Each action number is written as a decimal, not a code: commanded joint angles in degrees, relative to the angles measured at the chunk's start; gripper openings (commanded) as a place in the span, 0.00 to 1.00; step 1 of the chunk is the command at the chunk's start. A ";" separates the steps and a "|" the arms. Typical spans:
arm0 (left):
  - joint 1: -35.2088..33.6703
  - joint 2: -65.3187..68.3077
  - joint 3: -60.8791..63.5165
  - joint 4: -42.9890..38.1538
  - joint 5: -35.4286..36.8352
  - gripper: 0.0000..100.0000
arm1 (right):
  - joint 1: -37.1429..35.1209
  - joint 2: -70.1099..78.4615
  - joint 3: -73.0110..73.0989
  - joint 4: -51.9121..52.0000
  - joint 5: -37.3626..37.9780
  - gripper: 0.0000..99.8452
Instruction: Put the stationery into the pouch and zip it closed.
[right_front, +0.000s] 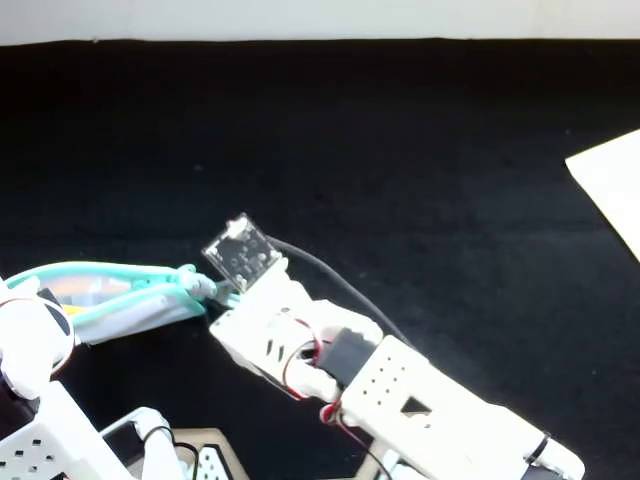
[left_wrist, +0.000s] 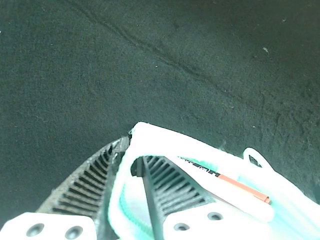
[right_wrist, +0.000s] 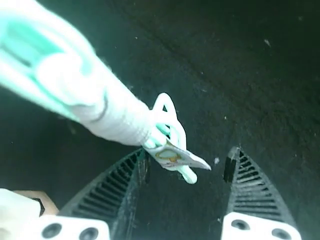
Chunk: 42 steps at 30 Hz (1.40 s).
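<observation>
A white pouch with teal trim (right_front: 110, 295) lies at the table's left, its mouth gaping. My left gripper (left_wrist: 129, 155) is shut on the pouch's rim (left_wrist: 150, 137), one finger outside the wall and one inside. Inside the pouch lies a white pen with an orange band (left_wrist: 235, 186). At the pouch's other end, my right gripper (right_wrist: 187, 160) stands open, and the zipper pull tab (right_wrist: 172, 156) hangs between its fingers (right_wrist: 120, 187), not clamped. In the high view the right gripper (right_front: 215, 298) meets the pouch's tip from the right.
Black cloth (right_front: 400, 150) covers the table. A pale sheet (right_front: 612, 185) lies at the right edge. The left arm's white body (right_front: 30, 350) sits at the front left, beside a tan base (right_front: 200, 452). A black cable (right_front: 330, 280) runs along the right arm.
</observation>
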<state>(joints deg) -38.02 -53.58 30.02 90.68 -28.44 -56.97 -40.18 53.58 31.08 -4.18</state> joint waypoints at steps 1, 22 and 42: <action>0.92 1.63 4.44 1.23 0.26 0.01 | 1.54 -0.75 -0.75 -2.15 -0.26 0.25; 0.57 1.27 4.44 1.67 0.35 0.01 | 0.92 4.97 -0.22 -10.33 -0.18 0.16; 0.66 1.27 4.44 1.32 0.35 0.01 | 3.12 -3.21 -3.47 17.10 3.52 0.01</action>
<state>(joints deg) -38.02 -53.58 30.02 90.68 -28.44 -54.59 -37.80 53.67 41.45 -3.91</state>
